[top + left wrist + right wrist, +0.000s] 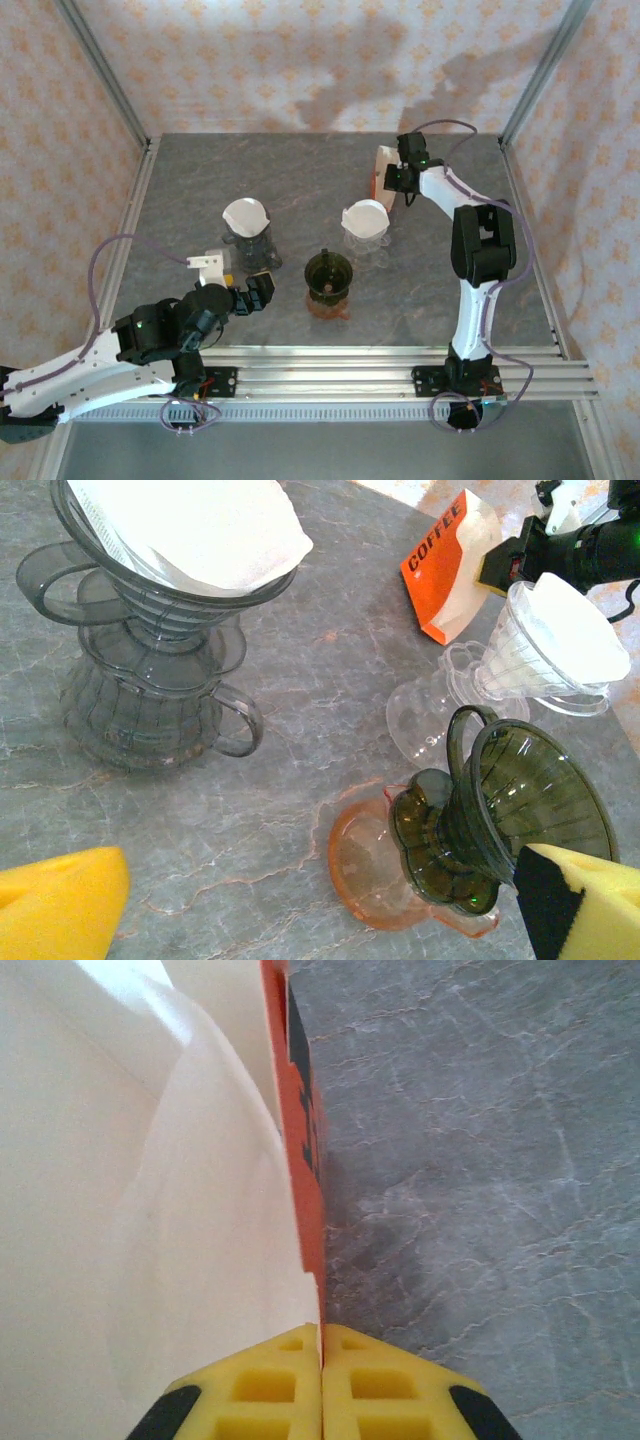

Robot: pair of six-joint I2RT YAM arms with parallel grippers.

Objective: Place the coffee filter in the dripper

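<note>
An empty dark green dripper (328, 275) (520, 810) stands on a pink glass server (385, 865) at the table's middle front. An orange coffee filter pack (379, 170) (450, 570) stands at the back right, with white coffee filter paper (150, 1210) showing inside it. My right gripper (390, 180) (321, 1345) is shut on the pack's thin orange wall (305, 1160), and the white filters lie just left of the pads. My left gripper (255, 293) (320, 910) hangs open near the front left, short of the green dripper, with nothing between its fingers.
A grey dripper (247, 235) (160, 600) on its grey server holds a white filter at the left. A clear dripper (366, 225) (550, 650) with a filter stands just in front of the pack. Metal frame posts (130, 215) edge the grey marble table.
</note>
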